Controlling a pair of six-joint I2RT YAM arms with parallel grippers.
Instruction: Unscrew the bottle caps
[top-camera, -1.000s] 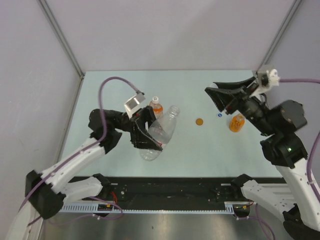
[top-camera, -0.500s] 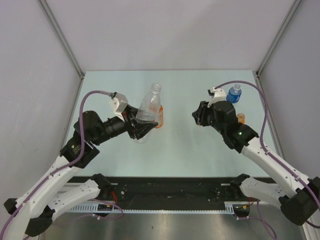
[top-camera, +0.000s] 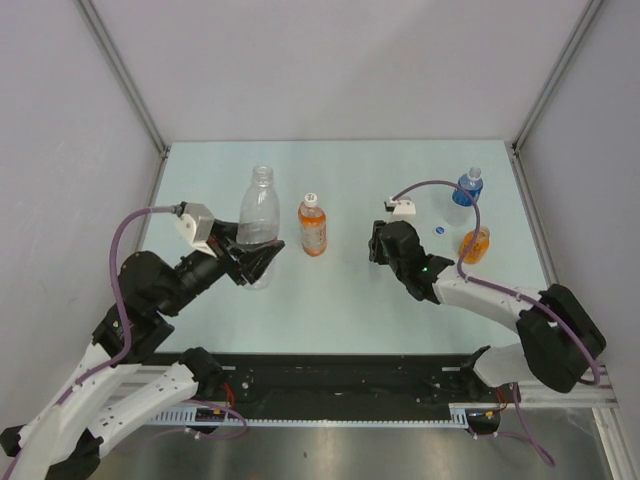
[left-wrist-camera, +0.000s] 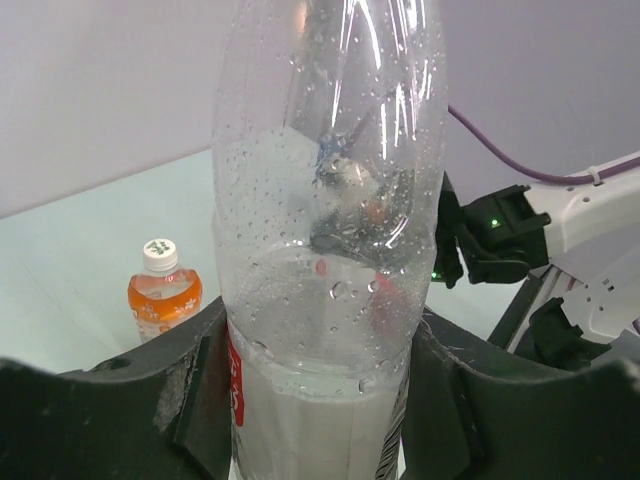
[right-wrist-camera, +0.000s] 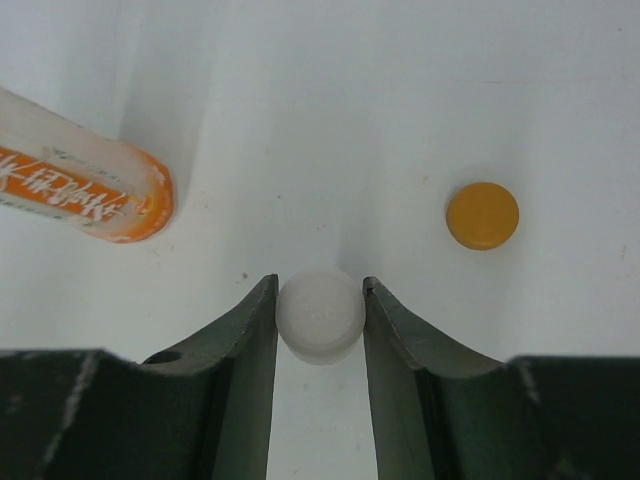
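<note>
My left gripper is shut on the lower body of a clear bottle, holding it upright; the bottle fills the left wrist view between my fingers. Its neck shows no cap. My right gripper points down at the table and is shut on a white cap. An orange cap lies on the table just beyond it to the right. An orange-drink bottle with a white cap stands between the two grippers.
A blue bottle stands at the back right. A small orange bottle and a little blue-and-white cap are near it. The right arm stretches low across the table. Enclosure walls stand on three sides.
My left arm has swung the clear bottle left and brought it upright. My right arm has come down to the table's middle, over the orange cap. The orange-drink bottle now stands uncovered.
</note>
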